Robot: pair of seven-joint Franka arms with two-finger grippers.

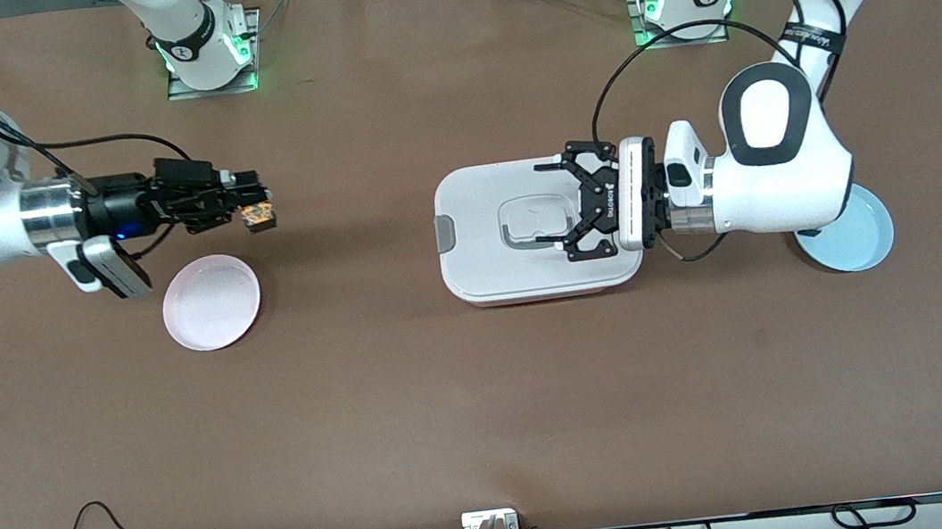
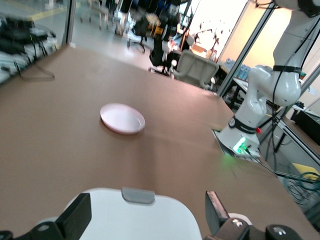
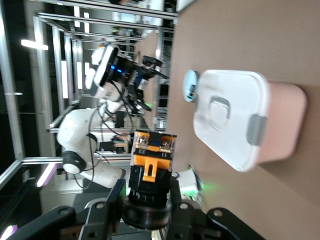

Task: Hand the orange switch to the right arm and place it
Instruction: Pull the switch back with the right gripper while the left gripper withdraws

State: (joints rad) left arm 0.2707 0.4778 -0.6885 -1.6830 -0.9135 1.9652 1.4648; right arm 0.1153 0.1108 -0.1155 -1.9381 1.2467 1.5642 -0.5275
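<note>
Right gripper (image 1: 255,203) is hanging in the air toward the right arm's end of the table, over bare tabletop beside the pink plate (image 1: 211,302). It is clamping the orange switch (image 1: 259,215) between its slim black fingers.

In the right wrist view the switch (image 3: 150,167) is showing as a stubby black body with an orange band and metal terminals at the free end; the fingers (image 3: 116,196) are pinching it low, at the round black collar, and the rest is standing clear of them.

Left gripper (image 1: 578,200) is moving over the white lid of the pink lunch box (image 1: 485,236) at mid-table, its claw spread wide and holding nothing. The left wrist view is showing both claw tips (image 2: 75,215) apart, with the lid's grey latch (image 2: 138,195) between them. A light blue plate (image 1: 863,239) is lying partly under the left arm.

Handling judgement: the switch is looking rigid, light and hard-shelled, so it is unlikely to deform under a firm pinch. The smooth plastic and rounded collar could let it twist or slip. The flat sides of the black body seem the safer hold; the terminals look the most delicate part. Being so small, it may roll or tip once let go, so a low release onto the plate seems wise.
</note>
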